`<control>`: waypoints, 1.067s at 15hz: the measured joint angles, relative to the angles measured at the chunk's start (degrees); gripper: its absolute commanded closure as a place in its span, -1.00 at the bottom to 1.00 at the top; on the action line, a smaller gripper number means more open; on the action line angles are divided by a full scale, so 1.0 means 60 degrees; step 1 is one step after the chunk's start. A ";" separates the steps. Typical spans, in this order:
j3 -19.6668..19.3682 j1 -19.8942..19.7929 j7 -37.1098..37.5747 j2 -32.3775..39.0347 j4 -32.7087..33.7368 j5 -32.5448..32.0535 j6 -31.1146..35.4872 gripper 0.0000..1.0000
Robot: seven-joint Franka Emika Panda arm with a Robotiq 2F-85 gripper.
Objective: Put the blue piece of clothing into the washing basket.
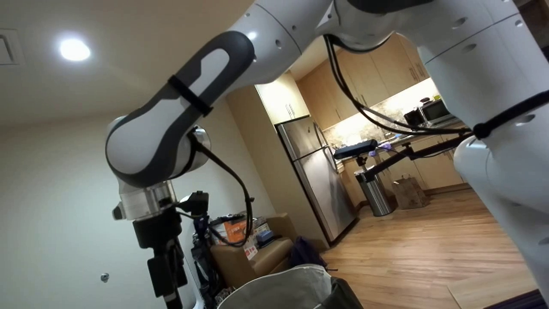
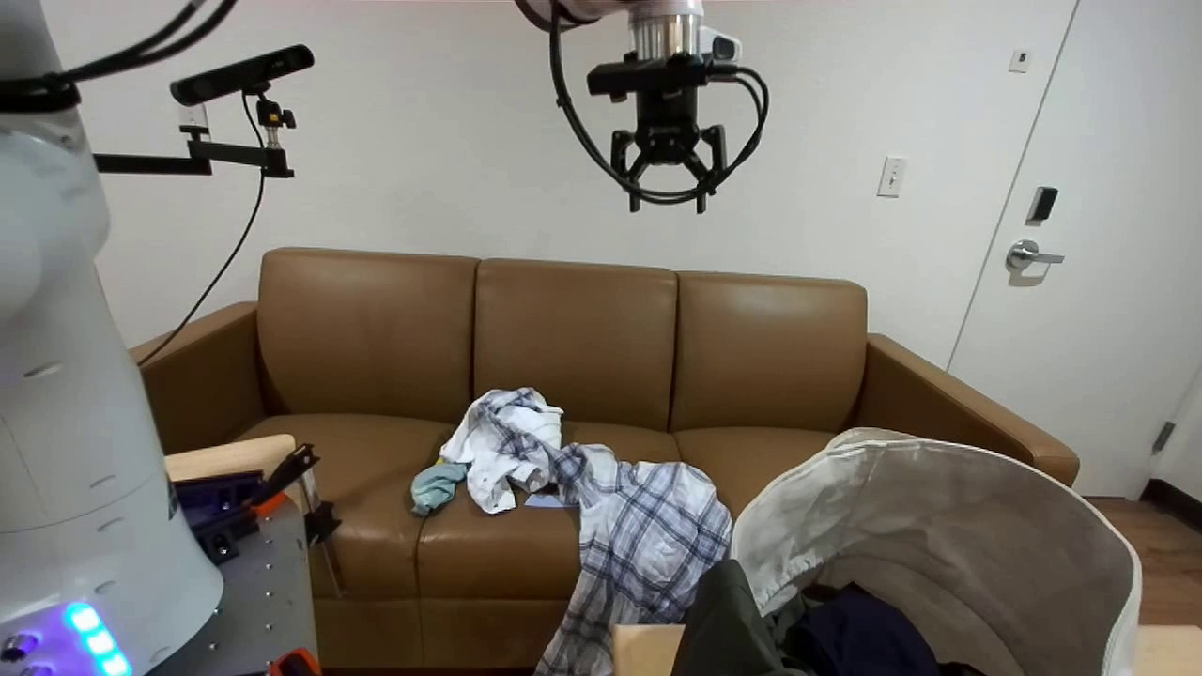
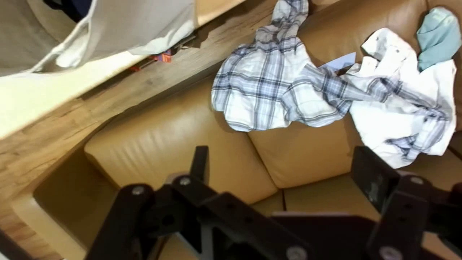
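Observation:
The washing basket (image 2: 986, 526), a wide pale grey cloth tub with a rounded rim, stands in front of the couch in an exterior view. Inside it lies the blue piece of clothing (image 2: 859, 627), very dark navy and crumpled; its lower part is hidden. In the wrist view a bit of this navy cloth (image 3: 80, 6) shows past the basket's wall (image 3: 144, 25). High above the couch, left of the basket, my gripper (image 2: 668, 205) points down with its jaws wide apart. Nothing is between its fingers (image 3: 373, 177) in the wrist view.
Across the brown couch (image 2: 573, 329) lie a blue-and-white plaid shirt (image 2: 648, 516), a white garment (image 2: 498, 441) and a small teal cloth (image 2: 437, 486). A dark grey-green cloth (image 2: 723, 620) hangs over the basket's near rim. A camera on a bracket (image 2: 242, 75) stands beside the arm.

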 measured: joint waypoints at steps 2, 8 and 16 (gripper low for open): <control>-0.0015 0.0003 -0.0153 0.0191 -0.0019 0.0091 0.0010 -1.00; 0.0282 0.0092 -0.0979 0.0544 -0.0469 0.0063 0.1113 -1.00; 0.1401 -0.0074 -0.3527 0.4559 -0.0710 0.0827 0.4567 -1.00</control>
